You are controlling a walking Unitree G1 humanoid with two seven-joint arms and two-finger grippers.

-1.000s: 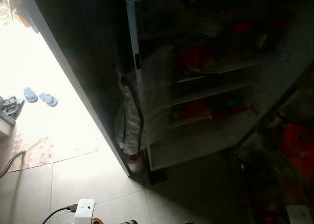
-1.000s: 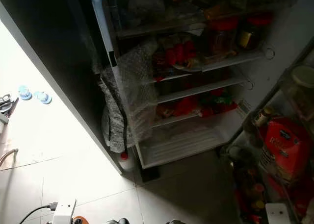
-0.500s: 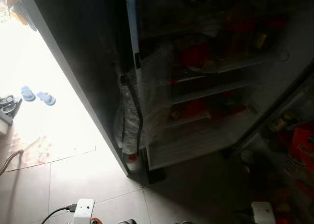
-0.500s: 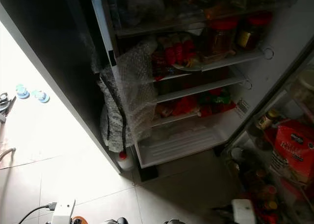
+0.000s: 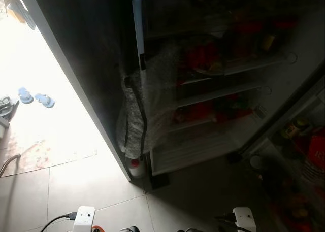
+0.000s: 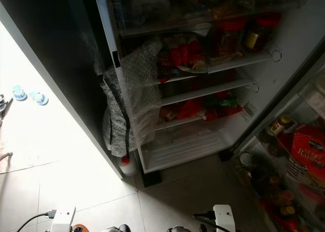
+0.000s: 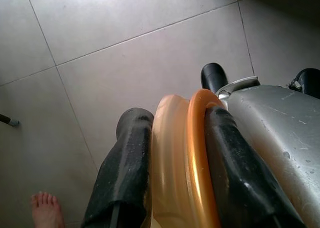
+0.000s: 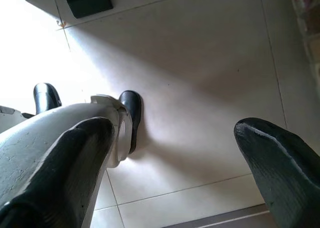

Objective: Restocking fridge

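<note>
Left gripper [image 7: 175,188] clamps orange lid [image 7: 182,163] edge-on (long axis along fingers).

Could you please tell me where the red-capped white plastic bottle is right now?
The red-capped white plastic bottle stands on the tiled floor at the open fridge's lower left corner, just below the hanging clear bubble wrap.

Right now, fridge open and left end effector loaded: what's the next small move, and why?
Probably raise the left end effector toward the fridge. It is shut on an orange-rimmed translucent item and points down at the floor tiles, while the open fridge stands ahead. The bottom shelf looks bare, a likely spot. The right end effector is open and empty.
</note>
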